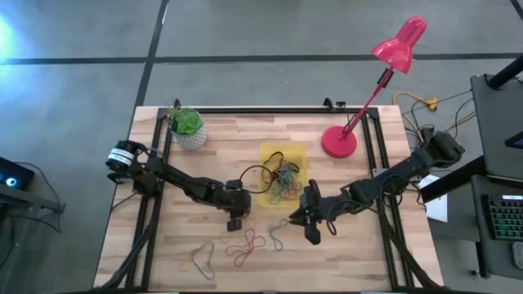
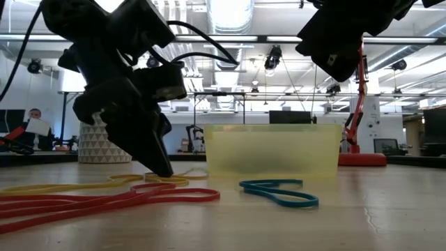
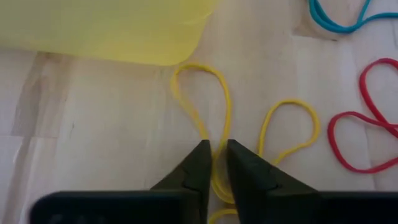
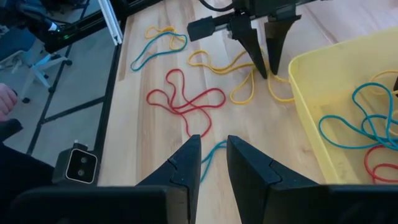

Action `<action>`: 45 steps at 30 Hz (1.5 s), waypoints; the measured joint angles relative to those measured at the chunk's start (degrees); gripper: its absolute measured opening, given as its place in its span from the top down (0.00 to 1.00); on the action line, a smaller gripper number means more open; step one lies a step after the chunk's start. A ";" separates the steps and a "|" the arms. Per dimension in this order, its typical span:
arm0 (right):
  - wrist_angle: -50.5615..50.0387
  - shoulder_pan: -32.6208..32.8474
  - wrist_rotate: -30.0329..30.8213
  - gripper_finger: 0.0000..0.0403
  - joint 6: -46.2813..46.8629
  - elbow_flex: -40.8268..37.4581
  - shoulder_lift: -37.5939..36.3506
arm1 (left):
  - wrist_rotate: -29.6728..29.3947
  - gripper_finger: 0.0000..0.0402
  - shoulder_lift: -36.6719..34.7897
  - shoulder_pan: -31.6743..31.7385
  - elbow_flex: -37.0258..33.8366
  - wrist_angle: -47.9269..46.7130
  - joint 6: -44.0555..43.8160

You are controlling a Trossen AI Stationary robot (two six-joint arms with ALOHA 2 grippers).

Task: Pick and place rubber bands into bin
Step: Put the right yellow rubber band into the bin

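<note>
The bin [image 1: 266, 152], a shallow yellow tray at mid-table, holds several rubber bands [image 4: 367, 124]. A yellow rubber band [image 3: 202, 93] lies on the wood just near of the bin. My left gripper [image 3: 215, 152] is down at the table, shut on it; the low view shows its tips [image 2: 164, 171] on the board. A red band [image 4: 186, 99], a blue one, a yellow one [image 4: 158, 40] and a teal one [image 2: 279, 193] lie loose nearer the front edge. My right gripper [image 4: 214, 149] hovers right of the bands, narrowly open, with nothing between its fingers. My left gripper pinches the yellow band at the narrow waist between its loops [image 3: 215, 167], with the strands between its two fingertips. The fingers slant down from the table's left side to the board. The band lies slack on the table, its loops spread beyond the fingertips toward the bin.
A white pot with a green plant [image 1: 189, 126] stands at the far left and a red desk lamp [image 1: 339, 140] at the far right. A black cable [image 1: 255, 173] drapes by the bin's left side. A person [image 2: 31, 118] sits in the room beyond.
</note>
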 joint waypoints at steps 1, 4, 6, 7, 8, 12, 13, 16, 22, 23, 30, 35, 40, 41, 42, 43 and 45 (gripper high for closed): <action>-0.03 0.00 0.00 0.83 0.00 0.00 0.00 | 0.12 0.95 0.01 0.00 -0.01 0.05 0.02; -0.07 0.00 0.00 0.83 -0.02 0.00 0.00 | 0.18 0.99 0.13 0.00 -0.04 0.14 0.02; -0.07 0.00 0.01 0.83 0.00 0.00 0.00 | 0.18 0.99 0.15 0.00 -0.04 0.17 -0.03; -0.07 0.00 0.01 0.83 0.00 0.00 0.00 | 0.17 1.00 0.15 0.00 -0.08 0.26 -0.07; -0.07 0.00 0.01 0.83 0.02 0.00 0.00 | 0.11 1.00 -0.04 -0.03 -0.11 0.39 -0.10; -0.07 0.00 0.01 0.83 0.08 0.00 0.00 | -0.20 1.00 -1.61 0.00 -0.06 0.44 -0.08; -0.06 0.00 0.00 0.83 0.16 0.00 0.00 | -0.41 1.00 -2.11 0.00 -0.06 0.11 0.02; -0.02 0.00 0.00 0.83 0.20 0.00 0.00 | -1.19 1.00 -4.11 0.02 -0.32 -1.48 0.07; 0.01 0.00 0.00 0.83 0.24 0.02 -0.01 | -2.00 1.00 -9.23 0.04 -0.39 -1.19 0.14; 0.03 0.00 0.00 0.83 0.24 0.02 0.00 | -2.17 1.00 -9.98 0.04 -0.39 -1.21 0.32; -0.02 0.00 0.00 0.83 0.21 0.02 -0.01 | -5.06 1.00 -16.05 0.04 -0.39 -0.93 2.02; -0.07 0.00 0.02 0.83 -0.02 0.02 0.00 | -8.17 1.00 -20.16 0.06 -0.24 -0.38 3.58; -0.18 0.00 0.24 0.83 -0.44 0.02 0.00 | -9.47 1.00 -22.27 0.92 0.84 -0.03 5.40; -0.21 0.00 0.29 0.83 -0.46 0.02 0.00 | -9.45 1.00 -22.27 1.15 1.32 -0.03 6.06; -0.20 0.00 0.34 0.83 -0.48 0.02 -0.01 | -9.48 1.00 -22.24 1.34 1.90 -0.10 6.52; -0.22 0.00 0.38 0.83 -0.49 0.02 0.00 | -9.45 1.00 -22.14 1.58 2.55 -0.07 7.38; -0.22 0.00 0.37 0.83 -0.48 0.02 0.00 | -9.45 1.00 -21.52 1.97 4.11 0.12 8.84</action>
